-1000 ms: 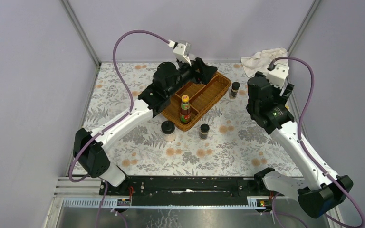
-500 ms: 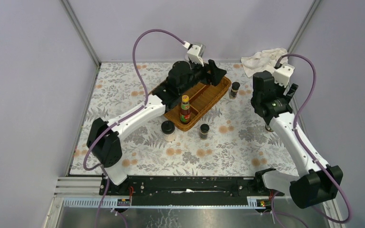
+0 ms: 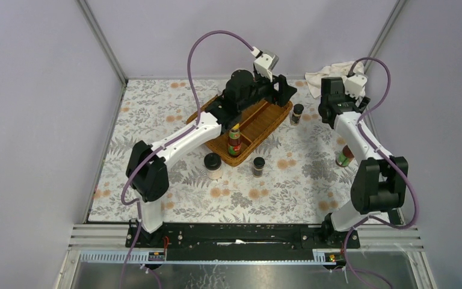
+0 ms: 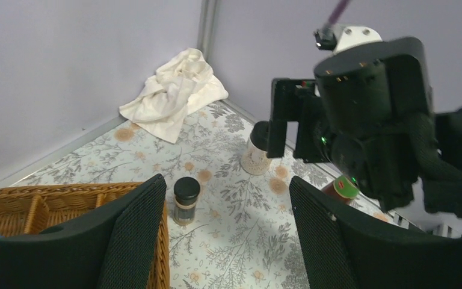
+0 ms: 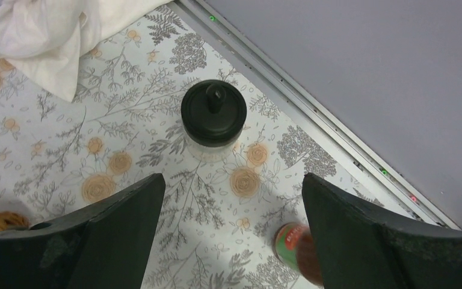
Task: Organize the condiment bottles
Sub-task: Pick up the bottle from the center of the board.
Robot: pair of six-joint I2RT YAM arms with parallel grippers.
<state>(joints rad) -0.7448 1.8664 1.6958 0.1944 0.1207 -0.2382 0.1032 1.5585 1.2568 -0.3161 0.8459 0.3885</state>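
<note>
The left end effector (image 4: pixel 228 241), spread and empty, hangs above the far end of the wicker tray (image 4: pixel 48 195), on whose near side a sauce bottle (image 3: pixel 234 141) stands. The right end effector (image 5: pixel 231 235), also spread, hovers over a black-lidded jar (image 5: pixel 213 117) on the worktop (image 3: pixel 301 180).

Grey ferns and orange blossoms pattern the white floral-print surface (image 5: pixel 216 241). The round glass jar (image 5: pixel 213 114) has a black lid. The crumpled cloth (image 5: pixel 48 30) is cream and the woven wicker tray (image 3: pixel 257 127) brown.

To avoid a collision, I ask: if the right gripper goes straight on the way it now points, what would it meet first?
Probably the black-lidded jar, which stands centred ahead of the open right gripper; how far off it is, I cannot tell.
</note>
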